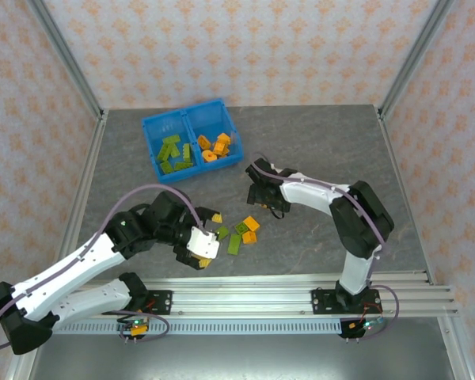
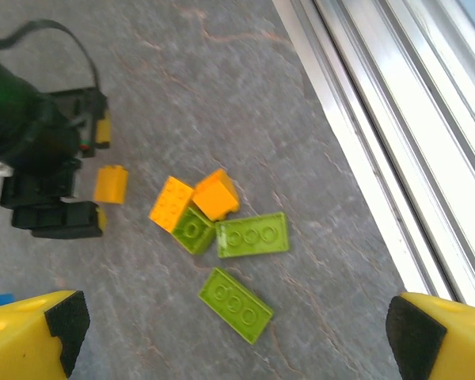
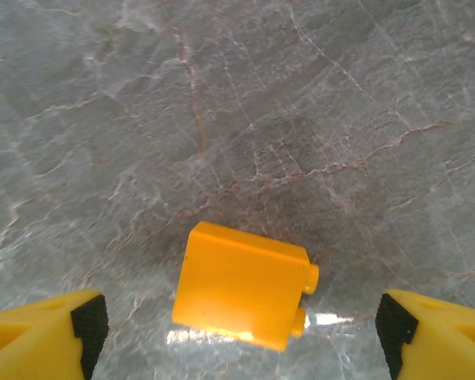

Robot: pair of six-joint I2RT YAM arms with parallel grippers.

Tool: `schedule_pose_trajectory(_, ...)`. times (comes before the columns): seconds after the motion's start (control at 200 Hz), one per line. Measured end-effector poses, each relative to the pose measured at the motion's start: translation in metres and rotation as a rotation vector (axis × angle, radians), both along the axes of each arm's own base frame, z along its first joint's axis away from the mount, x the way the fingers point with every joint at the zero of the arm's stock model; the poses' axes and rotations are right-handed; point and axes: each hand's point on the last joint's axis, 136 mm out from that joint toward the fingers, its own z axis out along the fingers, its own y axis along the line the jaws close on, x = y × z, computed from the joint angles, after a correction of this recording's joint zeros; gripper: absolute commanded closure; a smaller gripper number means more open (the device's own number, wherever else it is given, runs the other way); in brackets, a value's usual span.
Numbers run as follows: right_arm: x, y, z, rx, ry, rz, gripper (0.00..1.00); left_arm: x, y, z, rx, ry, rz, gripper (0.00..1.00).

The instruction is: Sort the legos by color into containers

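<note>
The blue bin (image 1: 191,119) stands at the back, with olive-green legos (image 1: 174,154) in its left compartment and orange legos (image 1: 214,146) in its right one. A small pile of loose green and orange bricks (image 1: 244,232) lies mid-table. My left gripper (image 1: 212,240) (image 2: 233,331) is open and raised beside the pile, and the nearest flat green brick (image 2: 236,305) lies just ahead of its fingers. My right gripper (image 1: 264,202) (image 3: 241,326) is open just above the table. An orange brick (image 3: 241,285) lies on its side between its fingers, untouched.
In the left wrist view the pile holds another flat green brick (image 2: 253,235), a small green one (image 2: 193,230) and two orange ones (image 2: 172,203) (image 2: 217,195). The aluminium rail (image 1: 301,285) runs along the near edge. Patterned walls enclose the grey table (image 1: 324,150).
</note>
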Motion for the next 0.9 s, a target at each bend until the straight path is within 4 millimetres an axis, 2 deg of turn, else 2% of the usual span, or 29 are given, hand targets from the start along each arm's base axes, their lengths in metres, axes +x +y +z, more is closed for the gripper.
schedule_pose_trajectory(0.095,0.001,-0.002,-0.008,-0.016,0.012,-0.011,0.25,-0.002,0.003,-0.015,0.036,0.017,-0.011,0.00)
schedule_pose_trajectory(0.26,0.003,-0.001,-0.010,-0.006,0.010,-0.033,0.44,0.000,0.007,-0.022,0.060,-0.003,-0.013,0.00)
schedule_pose_trajectory(0.365,0.005,0.000,-0.009,0.008,-0.001,-0.049,0.60,0.000,0.012,-0.028,0.071,-0.020,-0.003,0.00)
schedule_pose_trajectory(0.505,0.007,-0.003,0.006,0.007,-0.055,-0.055,0.64,0.004,0.015,-0.025,0.056,-0.074,0.022,0.00)
schedule_pose_trajectory(0.586,0.008,0.002,0.034,0.003,-0.144,-0.023,0.64,0.010,0.016,-0.019,0.028,-0.119,0.054,0.00)
schedule_pose_trajectory(0.641,0.008,0.012,0.063,0.009,-0.231,0.021,0.64,0.016,0.017,-0.013,0.009,-0.140,0.093,0.00)
schedule_pose_trajectory(0.801,0.010,0.059,0.157,0.116,-0.492,0.164,0.63,0.042,0.023,0.007,-0.068,-0.161,0.285,0.00)
schedule_pose_trajectory(0.901,0.028,0.080,0.196,0.165,-0.613,0.208,0.63,0.068,0.038,0.033,-0.154,-0.188,0.478,0.00)
